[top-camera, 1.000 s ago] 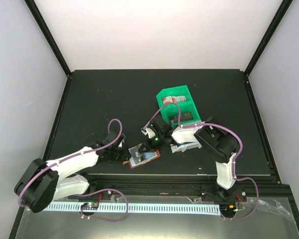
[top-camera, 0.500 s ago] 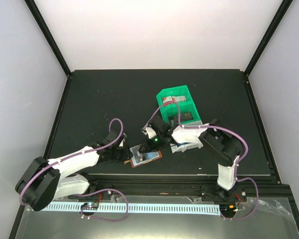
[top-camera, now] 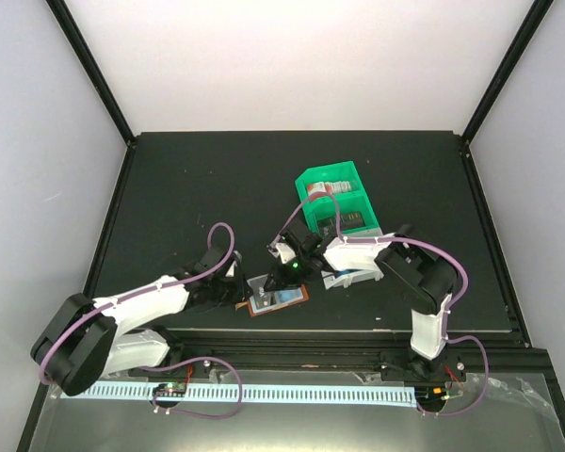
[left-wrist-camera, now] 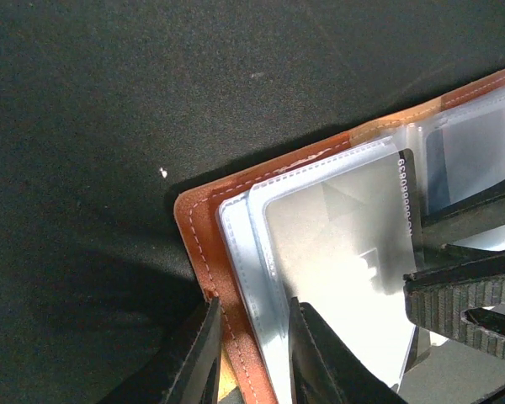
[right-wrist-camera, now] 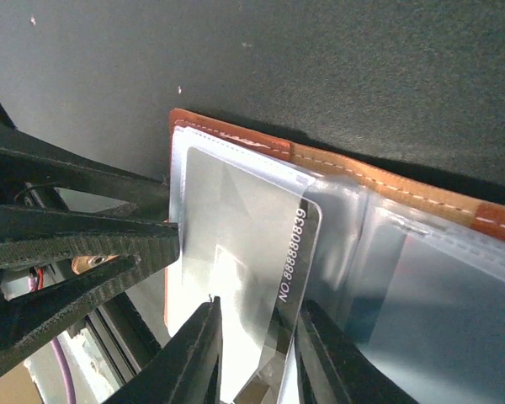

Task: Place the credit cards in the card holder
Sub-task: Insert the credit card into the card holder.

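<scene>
The brown leather card holder [top-camera: 284, 298] lies open near the table's front edge, its clear sleeves facing up. My left gripper [left-wrist-camera: 252, 316] is shut on its left edge, pinching the leather cover [left-wrist-camera: 198, 227] and a sleeve. A dark grey credit card [right-wrist-camera: 252, 219] printed with a number sits partly inside the left sleeve, one end sticking out. My right gripper [right-wrist-camera: 259, 316] stands open over that end, the card lying in the gap between its fingers. From above, the left gripper [top-camera: 240, 294] and the right gripper [top-camera: 271, 281] meet over the holder.
A green divided tray [top-camera: 330, 172] stands behind the right arm, with red-and-white cards [top-camera: 322, 188] in its far compartment and dark ones [top-camera: 347, 222] in the near one. The table's front edge runs just below the holder.
My right gripper's jaws have come apart and let go of the card's faces. The right arm has shifted only slightly over the holder. The left gripper keeps its hold.
</scene>
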`<action>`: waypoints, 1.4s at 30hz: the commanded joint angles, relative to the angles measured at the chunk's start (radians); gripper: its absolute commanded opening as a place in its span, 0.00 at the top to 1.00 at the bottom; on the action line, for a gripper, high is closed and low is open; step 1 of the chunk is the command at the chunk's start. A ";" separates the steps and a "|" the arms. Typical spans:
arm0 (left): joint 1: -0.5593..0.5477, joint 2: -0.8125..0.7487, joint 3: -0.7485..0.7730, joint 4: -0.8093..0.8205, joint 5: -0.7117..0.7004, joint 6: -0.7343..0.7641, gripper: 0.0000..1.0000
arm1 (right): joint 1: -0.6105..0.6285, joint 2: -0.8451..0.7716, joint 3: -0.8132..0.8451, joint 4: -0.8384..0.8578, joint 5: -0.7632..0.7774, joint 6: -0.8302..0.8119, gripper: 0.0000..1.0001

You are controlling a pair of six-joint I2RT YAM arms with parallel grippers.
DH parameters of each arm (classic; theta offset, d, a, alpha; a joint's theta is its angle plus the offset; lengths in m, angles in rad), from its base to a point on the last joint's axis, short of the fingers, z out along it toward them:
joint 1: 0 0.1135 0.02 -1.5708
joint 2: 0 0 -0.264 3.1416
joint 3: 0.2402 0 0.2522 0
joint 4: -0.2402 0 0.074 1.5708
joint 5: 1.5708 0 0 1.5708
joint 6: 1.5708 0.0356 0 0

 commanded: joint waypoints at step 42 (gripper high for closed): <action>-0.007 -0.088 0.090 -0.033 0.017 0.045 0.72 | 0.099 -0.132 0.211 -0.385 0.544 -0.147 0.86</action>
